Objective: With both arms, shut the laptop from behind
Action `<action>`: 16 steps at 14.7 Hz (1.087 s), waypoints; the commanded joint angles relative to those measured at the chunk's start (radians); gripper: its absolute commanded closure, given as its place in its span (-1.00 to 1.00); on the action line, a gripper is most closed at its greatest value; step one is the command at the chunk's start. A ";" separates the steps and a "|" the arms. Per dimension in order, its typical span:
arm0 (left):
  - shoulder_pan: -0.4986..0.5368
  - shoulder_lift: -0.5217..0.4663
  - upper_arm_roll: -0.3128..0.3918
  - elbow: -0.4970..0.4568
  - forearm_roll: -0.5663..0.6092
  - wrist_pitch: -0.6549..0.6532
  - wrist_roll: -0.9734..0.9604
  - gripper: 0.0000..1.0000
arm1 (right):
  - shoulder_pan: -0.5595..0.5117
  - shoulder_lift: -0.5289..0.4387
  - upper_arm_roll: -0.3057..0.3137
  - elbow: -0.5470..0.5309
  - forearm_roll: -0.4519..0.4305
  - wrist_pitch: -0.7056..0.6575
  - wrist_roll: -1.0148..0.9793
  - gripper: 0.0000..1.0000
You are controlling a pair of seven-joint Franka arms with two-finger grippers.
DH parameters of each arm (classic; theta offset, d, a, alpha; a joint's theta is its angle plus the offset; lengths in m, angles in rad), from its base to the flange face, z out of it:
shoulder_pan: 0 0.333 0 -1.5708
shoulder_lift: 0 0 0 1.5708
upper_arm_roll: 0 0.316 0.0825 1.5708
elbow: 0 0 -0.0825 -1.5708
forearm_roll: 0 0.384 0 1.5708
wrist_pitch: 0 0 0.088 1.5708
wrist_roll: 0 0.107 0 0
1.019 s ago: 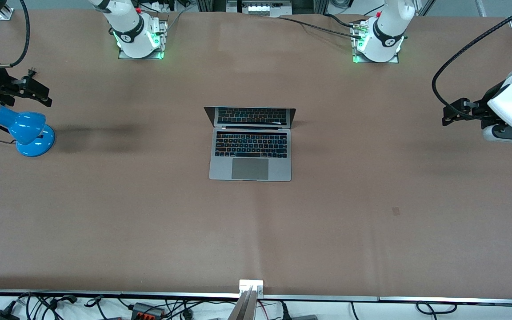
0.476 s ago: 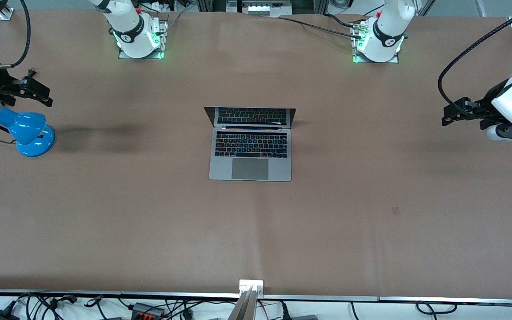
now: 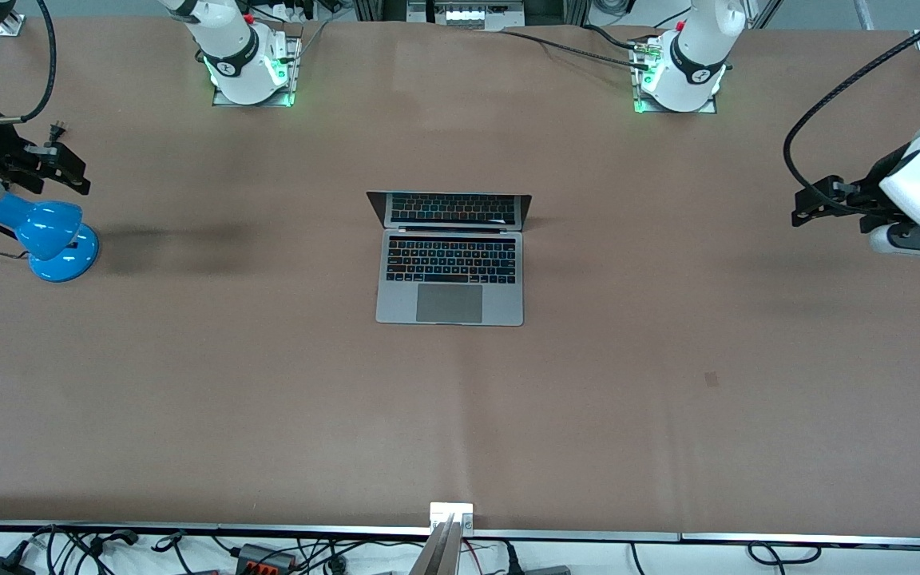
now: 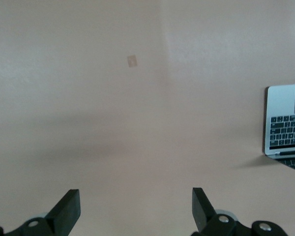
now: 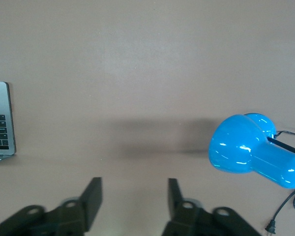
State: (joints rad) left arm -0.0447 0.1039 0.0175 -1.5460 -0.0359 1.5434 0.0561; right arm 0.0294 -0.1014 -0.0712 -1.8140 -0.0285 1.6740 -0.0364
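Note:
The grey laptop (image 3: 450, 259) stands open in the middle of the table, its dark screen upright and facing the front camera. Part of it shows in the left wrist view (image 4: 286, 125) and in the right wrist view (image 5: 1, 122). My left gripper (image 3: 800, 209) hangs open and empty over the table at the left arm's end, well away from the laptop; it also shows in the left wrist view (image 4: 136, 209). My right gripper (image 3: 69, 170) hangs open and empty at the right arm's end, above the blue lamp; it also shows in the right wrist view (image 5: 134, 199).
A blue desk lamp (image 3: 46, 238) with a black cord lies on the table at the right arm's end, also in the right wrist view (image 5: 253, 150). The brown table (image 3: 668, 359) stretches wide around the laptop. Cables lie along the front edge.
Both grippers have shifted only slightly. The right gripper kept about the same height over the lamp. The laptop has not moved.

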 commanded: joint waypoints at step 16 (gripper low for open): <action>-0.004 0.068 -0.051 0.014 -0.060 -0.166 0.025 0.92 | 0.211 0.063 0.002 -0.024 0.061 -0.049 0.012 1.00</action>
State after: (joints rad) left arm -0.0558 0.1662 -0.0213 -1.5445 -0.0484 1.4209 0.0626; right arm 0.2032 -0.0428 -0.0645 -1.8298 0.0087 1.6407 -0.0349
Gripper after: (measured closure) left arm 0.762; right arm 0.991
